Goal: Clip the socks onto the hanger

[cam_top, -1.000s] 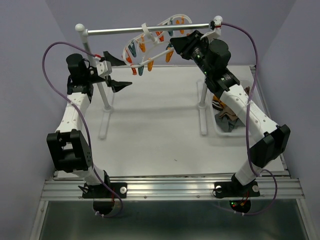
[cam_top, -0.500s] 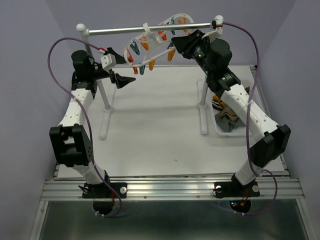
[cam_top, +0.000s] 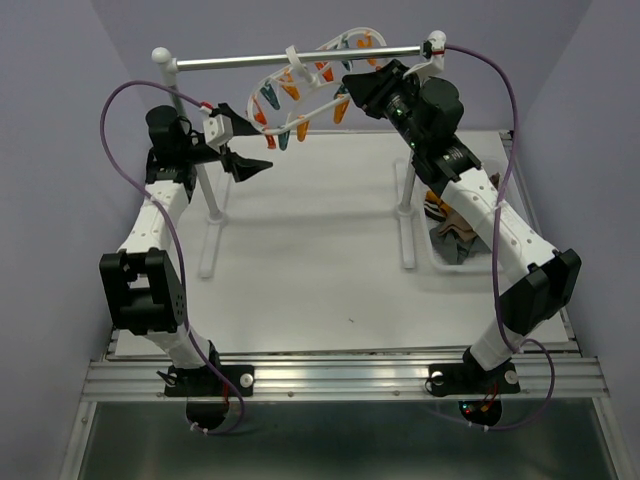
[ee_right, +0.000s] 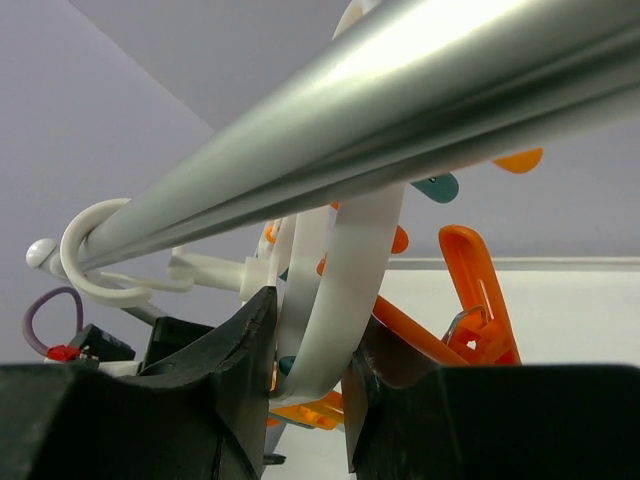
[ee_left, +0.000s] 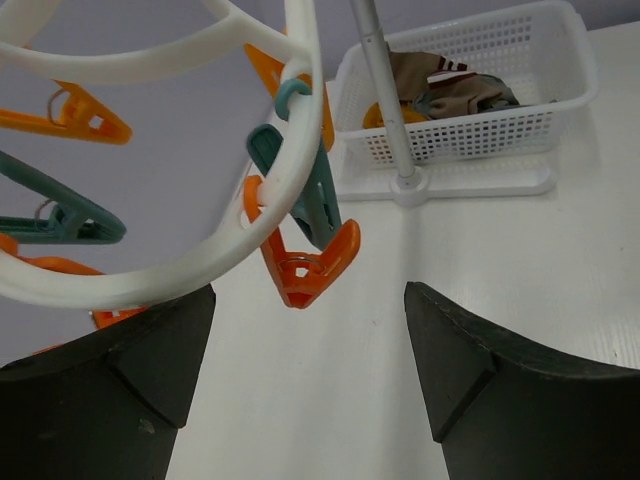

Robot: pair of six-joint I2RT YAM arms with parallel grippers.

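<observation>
Here the wide-open left gripper [ee_left: 308, 300] has an orange plastic clip [ee_left: 322, 262] hanging just ahead, tip downward, while the right gripper [ee_right: 310, 340] clamps the white plastic oval hanger [ee_right: 350, 260].

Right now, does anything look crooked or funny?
Yes. The white oval plastic hanger with orange and teal clips sits tilted steeply under the silver metal bar instead of hanging level, with the right tool clamped on its rim.
</observation>
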